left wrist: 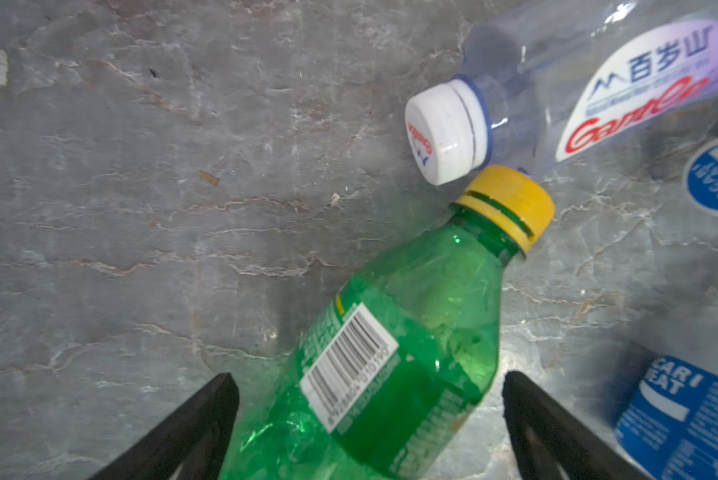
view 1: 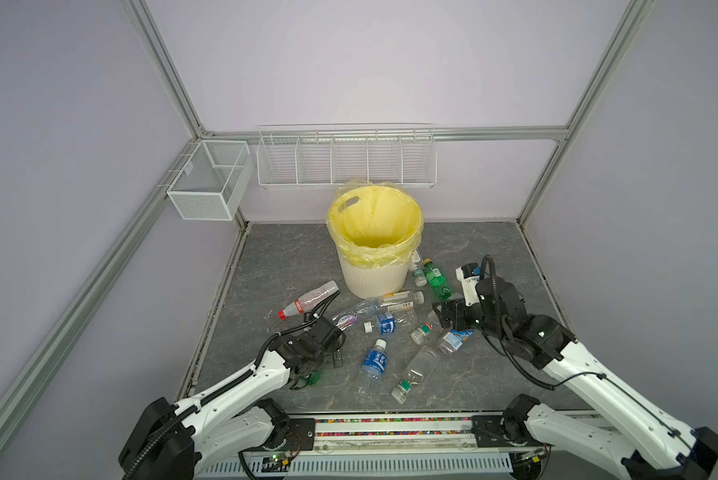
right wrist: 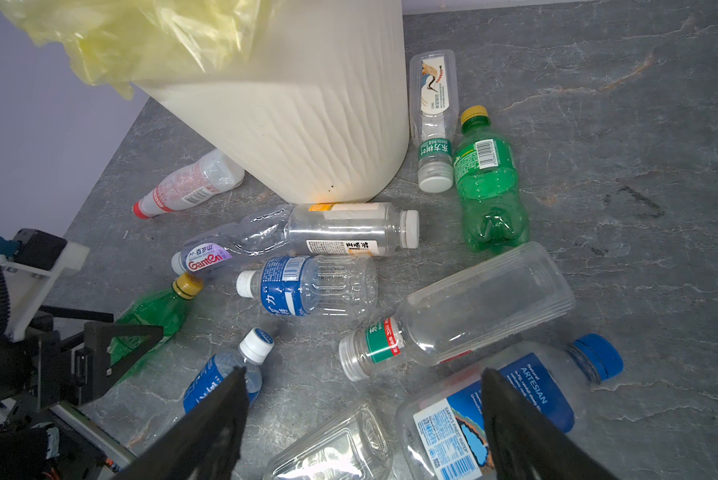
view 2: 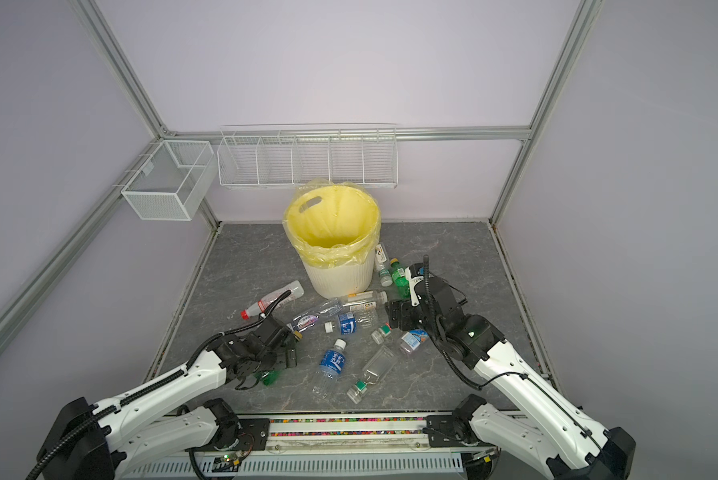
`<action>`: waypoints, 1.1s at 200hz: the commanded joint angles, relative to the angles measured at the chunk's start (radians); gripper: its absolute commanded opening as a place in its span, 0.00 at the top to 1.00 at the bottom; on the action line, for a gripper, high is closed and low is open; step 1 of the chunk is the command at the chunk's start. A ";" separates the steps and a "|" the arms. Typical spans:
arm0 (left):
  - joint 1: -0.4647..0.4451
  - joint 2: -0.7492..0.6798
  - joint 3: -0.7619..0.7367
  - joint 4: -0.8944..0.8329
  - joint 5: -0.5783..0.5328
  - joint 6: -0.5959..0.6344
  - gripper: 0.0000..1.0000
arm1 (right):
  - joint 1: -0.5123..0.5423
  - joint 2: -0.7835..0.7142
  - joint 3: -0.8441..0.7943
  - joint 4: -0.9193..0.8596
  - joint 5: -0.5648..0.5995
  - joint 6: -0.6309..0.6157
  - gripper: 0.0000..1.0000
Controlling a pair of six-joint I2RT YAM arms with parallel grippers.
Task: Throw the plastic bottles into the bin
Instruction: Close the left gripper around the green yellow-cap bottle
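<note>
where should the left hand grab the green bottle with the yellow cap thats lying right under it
Grip the labelled middle of the green bottle, coming straight down from above. It lies flat on its side, and the open left hand straddles that round body, one finger on either side. Avoid the yellow cap end: the Ganten bottle crowds it there.

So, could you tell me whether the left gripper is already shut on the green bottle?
No, in the left wrist view the left gripper stands open, with the green bottle lying between its jaws.
</note>
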 commanded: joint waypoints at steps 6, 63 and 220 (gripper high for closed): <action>-0.007 0.016 -0.030 0.023 0.011 -0.018 0.00 | -0.006 0.016 -0.017 0.018 -0.002 0.012 0.12; -0.006 0.026 -0.051 0.084 0.053 0.027 0.17 | -0.009 0.024 -0.017 0.016 0.001 0.021 0.12; -0.047 -0.068 -0.092 0.199 0.195 0.080 0.55 | -0.016 0.033 -0.064 0.028 0.002 0.043 0.12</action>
